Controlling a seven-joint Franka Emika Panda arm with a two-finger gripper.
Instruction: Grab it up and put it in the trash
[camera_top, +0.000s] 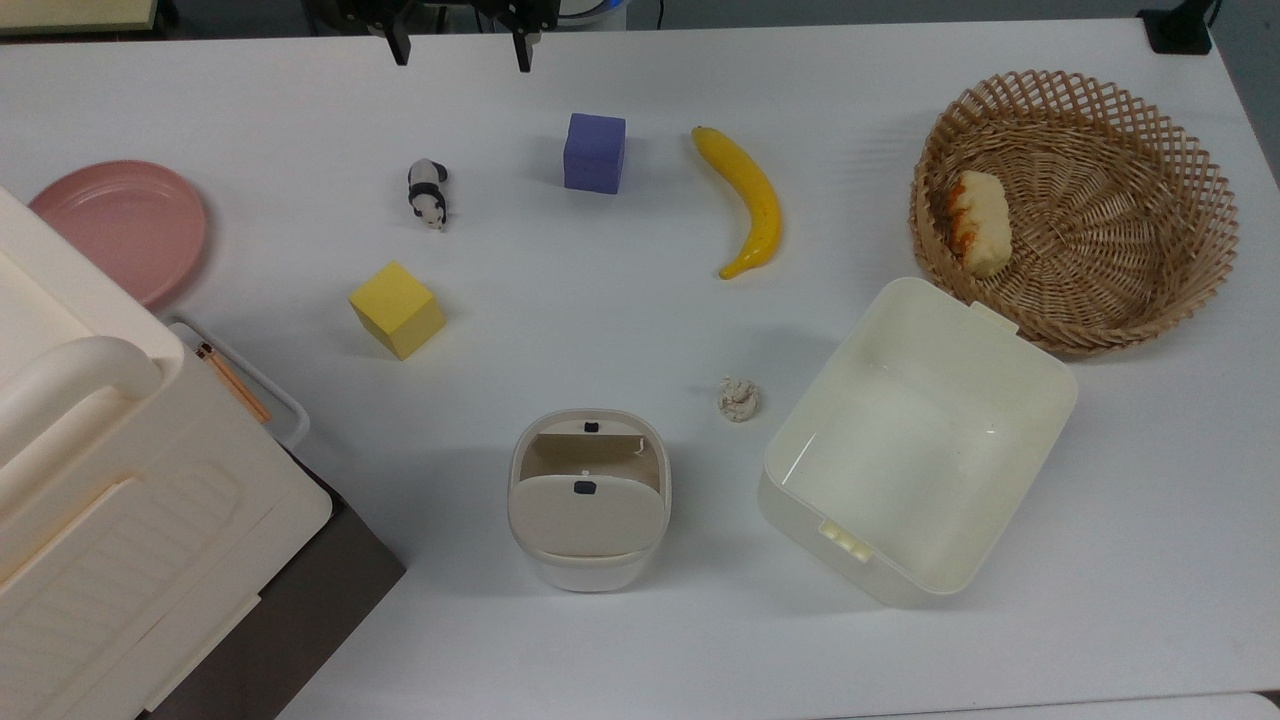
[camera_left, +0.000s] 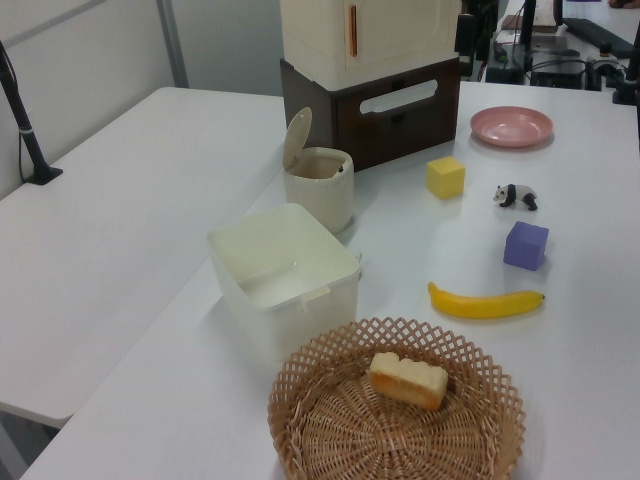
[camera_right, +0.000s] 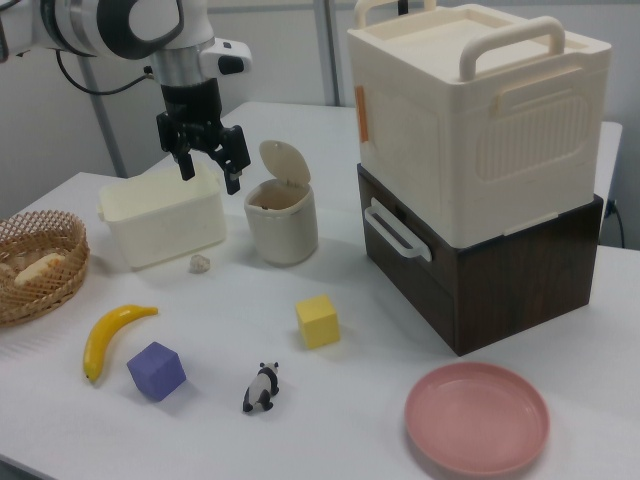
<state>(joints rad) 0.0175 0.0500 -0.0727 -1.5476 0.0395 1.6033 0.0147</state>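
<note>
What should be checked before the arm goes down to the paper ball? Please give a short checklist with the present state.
1. Gripper open and holding nothing: ok.
2. Paper ball lying free on the table, touching nothing: ok.
3. Room around it between the bin and the tub: ok, but narrow.
4. Bin flap open enough for a drop: ok, tilted up in the right view.
5. Gripper above the ball: not ok, it is off to one side.

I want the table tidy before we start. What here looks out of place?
A crumpled paper wad lies loose on the table, between the small bin and the larger tub. The bin's flap stands tipped open. Nothing looks spilled or broken.
</note>
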